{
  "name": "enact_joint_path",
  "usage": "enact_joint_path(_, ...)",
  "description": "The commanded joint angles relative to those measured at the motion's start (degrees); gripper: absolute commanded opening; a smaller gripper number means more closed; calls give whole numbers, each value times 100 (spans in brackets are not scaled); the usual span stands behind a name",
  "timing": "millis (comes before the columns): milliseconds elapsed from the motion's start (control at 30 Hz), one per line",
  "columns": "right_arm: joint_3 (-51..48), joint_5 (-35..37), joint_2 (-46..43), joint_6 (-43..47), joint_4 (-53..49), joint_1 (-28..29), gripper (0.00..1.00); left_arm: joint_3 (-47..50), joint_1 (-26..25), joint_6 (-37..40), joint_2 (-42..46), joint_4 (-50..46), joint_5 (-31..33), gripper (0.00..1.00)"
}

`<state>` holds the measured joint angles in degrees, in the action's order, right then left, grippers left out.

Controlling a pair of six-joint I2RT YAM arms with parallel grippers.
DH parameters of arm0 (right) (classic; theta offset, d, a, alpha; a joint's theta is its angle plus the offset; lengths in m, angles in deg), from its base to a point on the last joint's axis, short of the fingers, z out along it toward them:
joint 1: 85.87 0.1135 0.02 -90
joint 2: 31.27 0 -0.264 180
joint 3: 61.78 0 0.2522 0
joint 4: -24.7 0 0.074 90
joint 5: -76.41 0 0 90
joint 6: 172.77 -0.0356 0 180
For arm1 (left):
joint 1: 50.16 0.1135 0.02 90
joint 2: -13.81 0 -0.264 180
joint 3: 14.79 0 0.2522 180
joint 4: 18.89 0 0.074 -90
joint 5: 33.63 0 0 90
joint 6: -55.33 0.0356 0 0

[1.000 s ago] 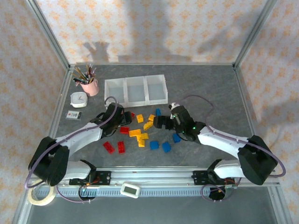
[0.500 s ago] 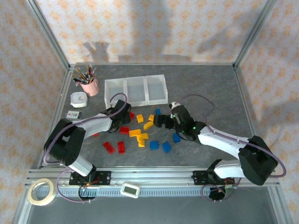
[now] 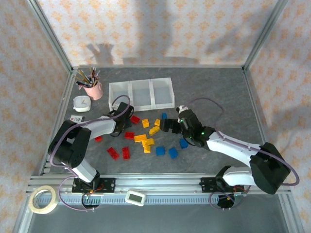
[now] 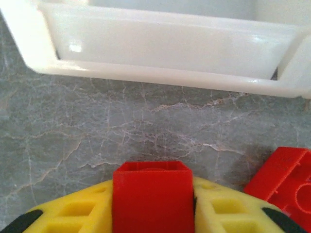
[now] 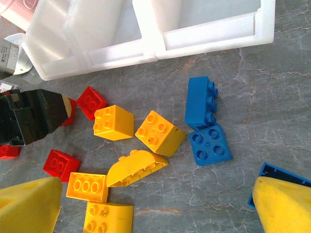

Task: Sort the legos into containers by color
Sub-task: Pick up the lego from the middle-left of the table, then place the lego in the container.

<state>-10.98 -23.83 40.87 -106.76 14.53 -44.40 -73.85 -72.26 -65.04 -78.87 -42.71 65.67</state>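
Just in front of the tray of three joined translucent white plastic bins (image 3: 151,93), by its left-hand compartment, our left gripper (image 4: 153,213) is clenched on a small red plastic brick (image 4: 152,194), pinched squarely between the yellow fingers (image 4: 73,213). We judge it is held low and close to the tray's near wall so that a short lift forward would carry it over the rim into that bin. Nearer to us than the tray, the loose red, yellow and blue plastic bricks (image 5: 155,133) lie scattered on the grey stone-patterned table (image 5: 252,97). Our right gripper (image 5: 155,213) hovers over them with its fingers spread wide, grasping nothing. We think it is lined up for a blue or yellow pick.
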Motion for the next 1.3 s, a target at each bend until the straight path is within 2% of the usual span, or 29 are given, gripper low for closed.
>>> enact_joint_path(0, 199, 180, -127, 9, -64, 27, 100, -16, 26, 106, -56, 49, -48, 29)
enact_joint_path(133, 274, 158, -96, 37, -43, 25, 100, 104, 25, 55, 205, -13, -52, 15)
enact_joint_path(200, 357, 167, -59, 66, -60, 27, 100, 189, 29, 25, 393, -15, -123, 11)
enact_joint_path(467, 613, 243, 155, 50, -9, 28, 100, 32, 33, -13, 1315, -294, -95, 9)
enact_joint_path(633, 799, 309, 404, -35, 141, 27, 100, -553, 118, -28, 1359, -371, 84, 9)
enact_joint_path(1067, 1157, 390, 849, 76, 470, 27, 100, -2461, 652, 148, -686, -264, 293, 8)
enact_joint_path(1167, 1208, 391, 898, 101, 455, 27, 100, -3015, 781, 138, -1197, -637, 401, 8)
enact_joint_path(1267, 1268, 380, 925, 149, 414, 27, 100, -3266, 827, 219, -1472, -671, 517, 14)
